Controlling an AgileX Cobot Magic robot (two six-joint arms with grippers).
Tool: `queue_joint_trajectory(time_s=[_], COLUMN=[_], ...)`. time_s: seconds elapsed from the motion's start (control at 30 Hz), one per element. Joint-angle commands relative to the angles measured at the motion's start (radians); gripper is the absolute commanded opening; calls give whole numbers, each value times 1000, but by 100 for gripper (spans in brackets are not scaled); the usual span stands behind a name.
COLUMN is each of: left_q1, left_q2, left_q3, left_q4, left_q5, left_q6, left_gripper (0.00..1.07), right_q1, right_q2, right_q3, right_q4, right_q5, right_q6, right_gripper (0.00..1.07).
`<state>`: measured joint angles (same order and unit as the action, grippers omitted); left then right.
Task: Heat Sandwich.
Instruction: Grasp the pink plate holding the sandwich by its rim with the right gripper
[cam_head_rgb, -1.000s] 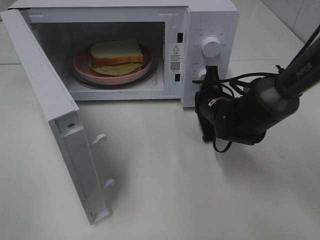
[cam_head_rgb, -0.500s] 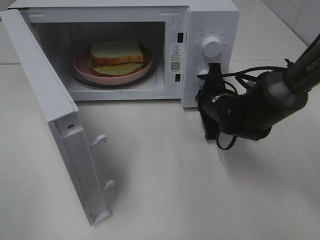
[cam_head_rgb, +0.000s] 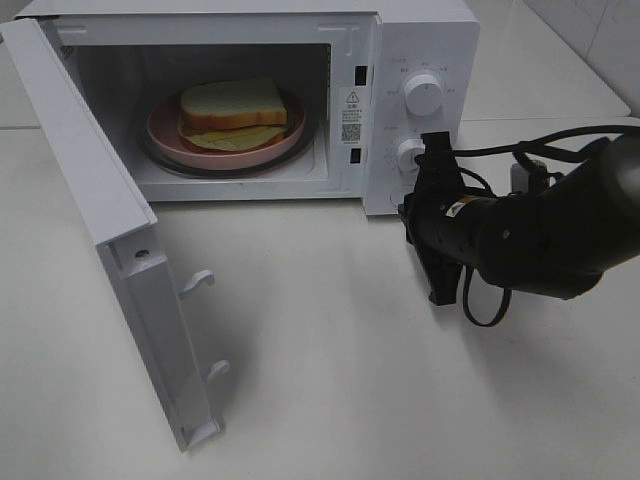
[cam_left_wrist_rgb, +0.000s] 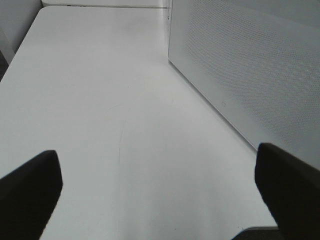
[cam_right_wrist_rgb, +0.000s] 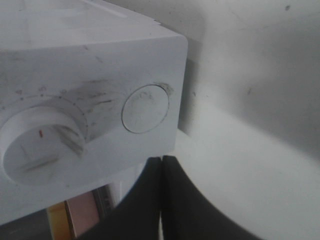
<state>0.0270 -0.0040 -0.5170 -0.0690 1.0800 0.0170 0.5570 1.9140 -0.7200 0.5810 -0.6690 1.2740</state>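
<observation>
The sandwich (cam_head_rgb: 233, 105), white bread with a pale yellow layer under it, lies on a round pink plate (cam_head_rgb: 165, 135) inside the open microwave (cam_head_rgb: 420, 40). My right gripper (cam_head_rgb: 435, 150) is shut and empty, its tips pointing at the control panel just right of the lower knob (cam_head_rgb: 409, 154). In the right wrist view the shut fingertips (cam_right_wrist_rgb: 161, 159) sit just below a round button (cam_right_wrist_rgb: 145, 108), beside a dial (cam_right_wrist_rgb: 37, 145). My left gripper (cam_left_wrist_rgb: 156, 152) is open over bare table and does not show in the high view.
The microwave door (cam_head_rgb: 100, 220) stands swung wide to the left, reaching toward the table's front; its perforated panel (cam_left_wrist_rgb: 250, 75) fills the left wrist view's side. An upper knob (cam_head_rgb: 424, 94) sits above the lower one. The white table (cam_head_rgb: 330, 380) spreads in front.
My right arm has swung to the right and lower, and its shut gripper has shifted a little right of the lower knob. The sandwich, plate and door have not moved.
</observation>
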Motion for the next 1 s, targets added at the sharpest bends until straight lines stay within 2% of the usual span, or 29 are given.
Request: queue_joint_trajectory(time_s=[0.03, 0.2, 0.23, 0.37, 0.43, 0.67, 0.77, 1.0], left_q1=[3, 3, 3, 3, 3, 3, 3, 3], left_q2=[-21, -21, -21, -21, -21, -21, -21, -21], left_q3=[2, 2, 2, 2, 2, 2, 2, 2], left_q4=[0, 0, 0, 0, 0, 0, 0, 0], left_q5=[-10, -10, -10, -10, -10, -10, -10, -10], left_q6=[-4, -4, -4, -4, -4, -4, -4, -4], left_gripper=[100, 100, 100, 100, 100, 100, 100, 100], right_q1=[5, 4, 4, 4, 4, 2, 2, 2], right_q2=[-61, -160, -200, -249, -290, -349, -389, -441], right_q3=[20, 41, 41, 41, 41, 40, 40, 21], right_q4=[-28, -33, -33, -33, -33, -42, -87, -168], right_q5=[66, 224, 308, 421, 531, 634, 697, 865], right_q6=[-69, -260, -378, -530, -679, -940, -1123, -1218], right_gripper=[2, 2, 3, 3, 4, 6, 7, 9])
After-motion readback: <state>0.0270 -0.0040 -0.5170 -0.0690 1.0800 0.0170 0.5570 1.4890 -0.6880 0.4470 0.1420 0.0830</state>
